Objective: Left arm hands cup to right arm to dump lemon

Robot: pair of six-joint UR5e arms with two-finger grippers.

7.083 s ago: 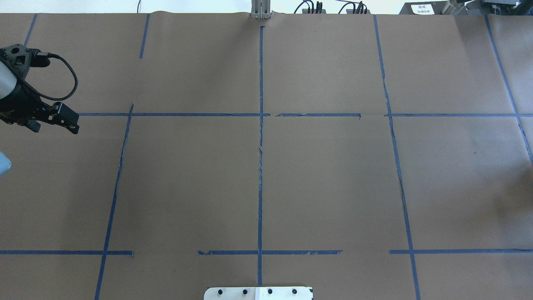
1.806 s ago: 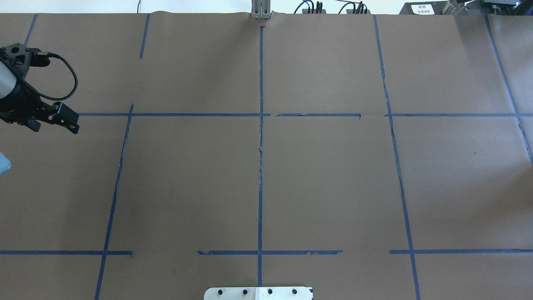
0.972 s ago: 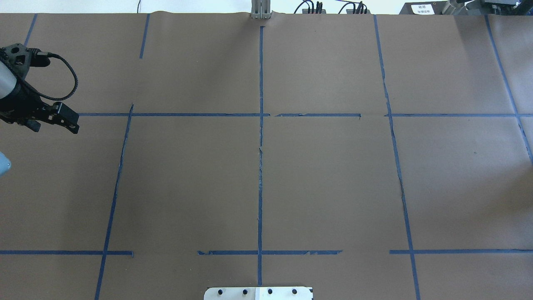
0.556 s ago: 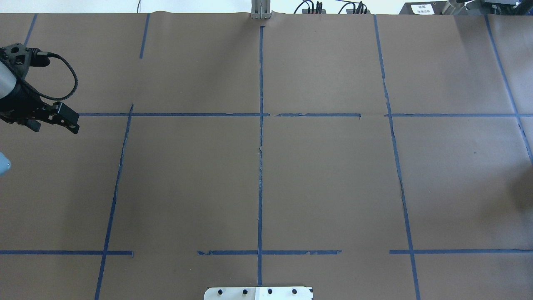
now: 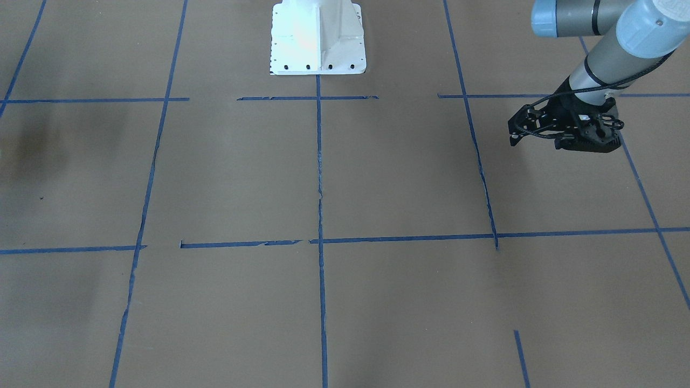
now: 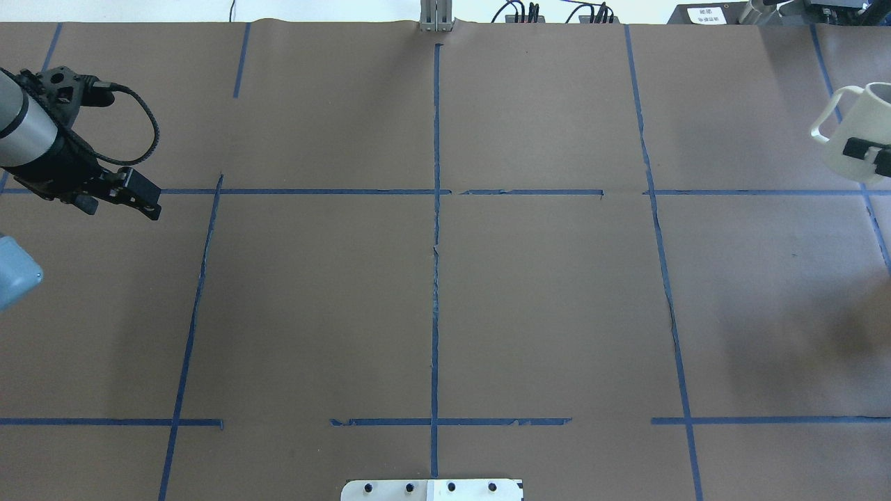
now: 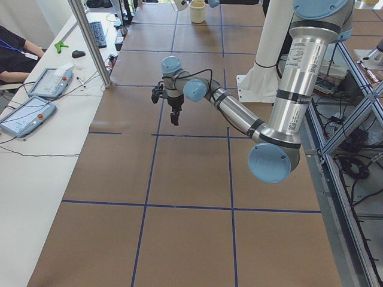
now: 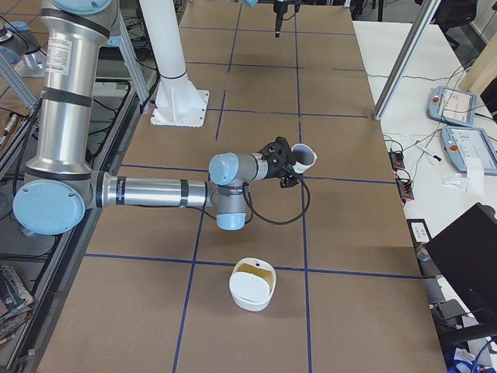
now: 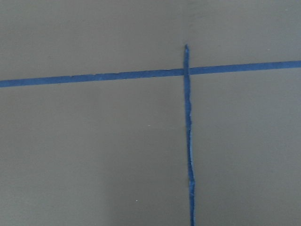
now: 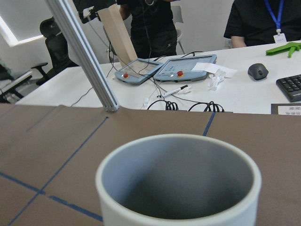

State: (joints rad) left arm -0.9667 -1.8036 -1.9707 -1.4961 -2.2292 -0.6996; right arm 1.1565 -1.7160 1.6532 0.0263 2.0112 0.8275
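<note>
While the right gripper [image 8: 293, 165] was clamped on the white cup [image 6: 853, 118] at the overhead view's 3 o'clock edge, raised off the table [image 6: 557, 313], the left gripper [image 6: 120, 203] hung at 9 o'clock, well apart from it. Its fingers [image 6: 140, 199] stood apart.

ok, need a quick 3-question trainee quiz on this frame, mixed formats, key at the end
1. True or false: the cup sits in the left tool, and the right tool is empty.
2. What does the left wrist view show? A) a lemon B) blue tape lines crossing C) a keyboard
3. Fill in: in the overhead view, the handle of the cup sticks out toward the view's ____ side.

Key: 1 false (the right tool grips the cup; the left tool holds nothing); 2 B; 3 left.
</note>
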